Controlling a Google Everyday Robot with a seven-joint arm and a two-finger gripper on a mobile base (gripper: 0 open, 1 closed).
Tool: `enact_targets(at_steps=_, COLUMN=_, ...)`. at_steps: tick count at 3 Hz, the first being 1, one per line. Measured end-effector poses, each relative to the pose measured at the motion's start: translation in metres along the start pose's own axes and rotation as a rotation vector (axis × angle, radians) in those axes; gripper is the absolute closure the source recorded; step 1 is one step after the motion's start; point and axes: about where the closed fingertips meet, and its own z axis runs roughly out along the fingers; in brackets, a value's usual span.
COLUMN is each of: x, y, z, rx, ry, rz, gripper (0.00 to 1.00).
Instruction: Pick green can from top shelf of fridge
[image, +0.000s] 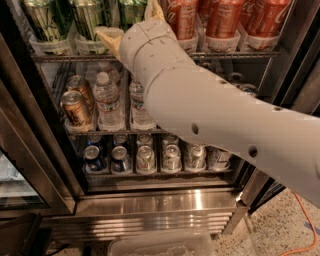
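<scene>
The fridge stands open in front of me. Its top shelf carries cans behind clear front stops. The green can stands third from the left, only its lower body in view at the top edge. Two olive-green cans stand left of it. My gripper is at the shelf front, open. One cream fingertip is left of the green can and the other is right of it. My white arm covers the can's base, so I cannot tell whether it is touched.
Red cola cans fill the right of the top shelf. The middle rack holds water bottles and copper cans. The lower rack holds blue and silver cans. A steel base and a clear bin lie below.
</scene>
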Motion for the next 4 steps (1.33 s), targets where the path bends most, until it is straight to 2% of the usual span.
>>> enact_targets(at_steps=2, x=0.001, y=-0.017, z=0.007, rx=0.08, ry=0.018, rz=-0.031, gripper=0.33)
enact_targets(at_steps=4, x=0.007, y=-0.023, z=0.014, rx=0.108, ry=0.045, rz=-0.044, gripper=0.35)
